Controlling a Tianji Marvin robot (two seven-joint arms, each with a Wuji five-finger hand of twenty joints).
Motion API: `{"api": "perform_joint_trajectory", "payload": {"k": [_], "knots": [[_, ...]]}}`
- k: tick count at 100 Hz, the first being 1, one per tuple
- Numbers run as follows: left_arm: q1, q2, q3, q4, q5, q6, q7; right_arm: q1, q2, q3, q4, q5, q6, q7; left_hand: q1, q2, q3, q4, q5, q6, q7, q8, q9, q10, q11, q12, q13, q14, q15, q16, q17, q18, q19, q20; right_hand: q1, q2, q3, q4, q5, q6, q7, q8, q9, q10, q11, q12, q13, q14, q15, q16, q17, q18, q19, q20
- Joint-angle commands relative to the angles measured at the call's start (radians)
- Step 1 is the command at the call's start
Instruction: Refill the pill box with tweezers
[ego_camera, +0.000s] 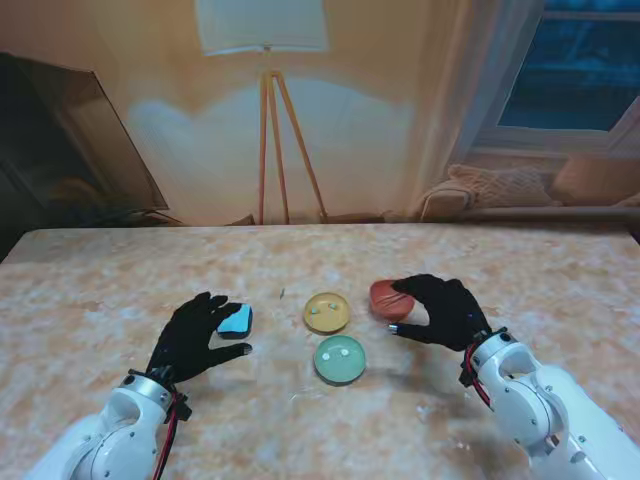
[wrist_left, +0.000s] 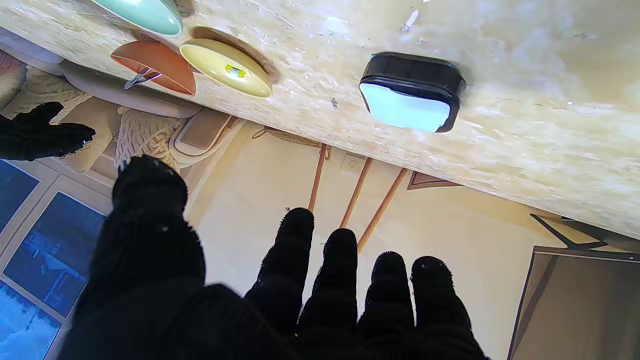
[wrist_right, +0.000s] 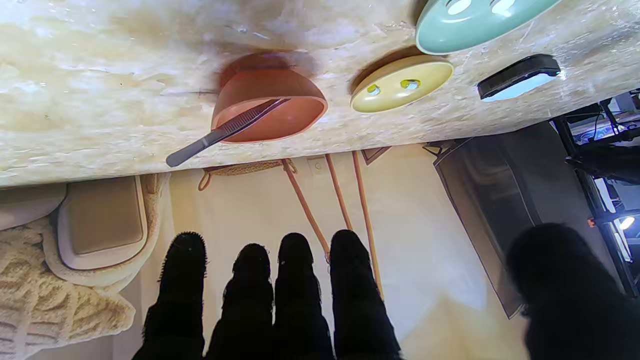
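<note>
A: Where do we stand on the marbled beige table top (ego_camera: 300, 420)?

B: Our left hand in its black knit glove (ego_camera: 197, 338) hovers over the table with its fingers spread, holding nothing. Its fingertips (wrist_left: 296, 222) hang apart from the small black-rimmed pill box with the pale blue face (wrist_left: 409, 93), which lies on the table just beyond them.

A: And the right?

B: Our right hand, also black-gloved (ego_camera: 440, 310), is loosely opened too, four fingers (wrist_right: 295, 250) side by side and the thumb held well apart. From the stand it partly covers the round orange-red bowl (wrist_right: 267, 102).

A: The tweezers?

B: The slim dark metal tweezers (wrist_right: 225, 132) lean in that orange bowl, tips inside it and the handle end sticking out over the rim. We are not touching them.

A: The other dishes?

B: The shallow yellow round dish (ego_camera: 326, 312) sits between the pill box and the orange bowl, with two small yellowish pills (wrist_right: 390, 87) in it. The pale green round dish (ego_camera: 339, 359) lies nearer to me, just beside the yellow one, with two small white pieces (wrist_right: 472, 6) in it.
</note>
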Motion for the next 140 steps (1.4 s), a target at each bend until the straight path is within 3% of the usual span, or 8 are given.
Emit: {"api": "perform_joint_trajectory", "payload": {"k": [1,51,75,121,122,123,125,140], "knots": [[-0.002,-0.001,0.003,-0.002,-0.001,0.003,-0.015,-0.01,-0.003,-0.003,0.0,0.0,-0.001,0.014,0.001,-0.011,-0.005,0.022,0.005,0.004,-0.016,-0.012,0.011,-0.005,0.003,0.008,-0.007,0.002,0.014,-0.006,-0.013,-0.029,0.007,0.01,0.004,-0.017,-0.007,0.01,0.011,-0.015,0.007,0.009,0.015,-0.013,0.002,-0.002,0.008,-0.012,-0.001,-0.008,0.002,-0.016,-0.005,-0.001],[0.0,-0.002,0.006,0.001,0.003,0.01,-0.007,-0.004,-0.004,-0.011,0.01,0.005,0.001,0.006,0.003,-0.035,-0.006,0.022,0.011,-0.003,-0.009,-0.008,0.019,-0.004,0.007,0.01,0.001,0.005,0.016,-0.005,-0.012,-0.024,0.017,0.014,0.008,-0.019,-0.009,0.01,0.009,-0.017,0.009,0.009,0.017,-0.012,0.005,0.0,0.007,-0.012,0.0,-0.007,0.003,-0.018,-0.005,0.0],[-0.004,-0.002,0.008,0.013,0.025,0.013,0.017,-0.006,-0.004,-0.013,0.014,0.006,-0.002,0.0,0.001,-0.072,-0.003,0.023,0.025,-0.01,0.002,-0.001,0.036,0.001,0.015,0.014,0.026,0.039,0.023,0.002,-0.007,0.006,0.048,0.03,0.008,-0.019,-0.009,0.01,0.007,-0.017,0.009,0.009,0.015,-0.01,0.005,0.0,0.008,-0.011,0.0,-0.007,0.004,-0.017,-0.004,0.001],[-0.07,0.014,0.025,0.07,0.12,0.043,-0.006,-0.009,-0.006,-0.008,0.032,0.018,-0.016,-0.01,0.001,-0.17,0.027,0.028,-0.045,-0.016,-0.019,-0.009,-0.002,-0.008,0.024,0.022,0.009,0.028,0.018,0.01,-0.01,-0.004,0.06,0.034,0.005,-0.023,-0.007,0.01,0.005,-0.018,0.008,0.008,0.014,-0.01,0.003,-0.001,0.007,-0.012,-0.001,-0.008,0.0,-0.018,-0.007,0.0],[-0.072,0.014,0.026,0.073,0.121,0.044,-0.008,-0.008,-0.006,-0.008,0.033,0.019,-0.016,-0.01,-0.052,-0.199,0.133,0.029,-0.044,-0.012,-0.017,-0.024,-0.016,-0.008,0.049,0.032,0.003,0.028,0.036,0.01,-0.001,-0.015,0.043,0.022,0.005,-0.023,-0.007,0.01,0.005,-0.018,0.009,0.008,0.014,-0.01,0.003,-0.001,0.007,-0.012,-0.001,-0.008,0.002,-0.018,-0.006,0.001],[-0.075,0.015,0.026,0.075,0.121,0.044,-0.01,-0.008,-0.006,-0.008,0.033,0.019,-0.016,-0.01,-0.21,-0.27,0.463,-0.017,-0.05,-0.015,-0.015,-0.023,-0.007,-0.009,0.025,0.02,0.003,0.026,0.02,0.004,-0.008,-0.011,0.054,0.029,0.006,-0.025,-0.007,0.01,0.005,-0.018,0.009,0.008,0.014,-0.01,0.003,-0.001,0.008,-0.012,-0.001,-0.008,0.0,-0.018,-0.007,0.0],[-0.081,0.016,0.028,0.08,0.122,0.044,-0.014,-0.007,-0.006,-0.007,0.035,0.02,-0.017,-0.01,-0.271,-0.299,0.595,-0.037,-0.055,-0.016,-0.018,-0.024,-0.012,-0.01,0.025,0.021,0.0,0.022,0.02,0.005,-0.008,-0.01,0.053,0.028,0.005,-0.024,-0.007,0.01,0.006,-0.019,0.009,0.008,0.015,-0.011,0.003,-0.001,0.007,-0.012,-0.002,-0.008,0.001,-0.017,-0.007,0.0],[-0.129,0.02,0.043,0.121,0.123,0.044,-0.036,0.002,-0.006,-0.006,0.05,0.027,-0.019,-0.008,-0.294,-0.319,0.654,-0.047,-0.08,-0.02,-0.028,-0.027,-0.044,-0.018,0.02,0.02,-0.025,0.006,0.016,0.003,-0.016,-0.022,0.046,0.025,0.005,-0.029,-0.004,0.01,0.004,-0.019,0.008,0.007,0.014,-0.011,0.003,-0.001,0.007,-0.013,-0.002,-0.008,0.003,-0.016,-0.006,0.001]]}}
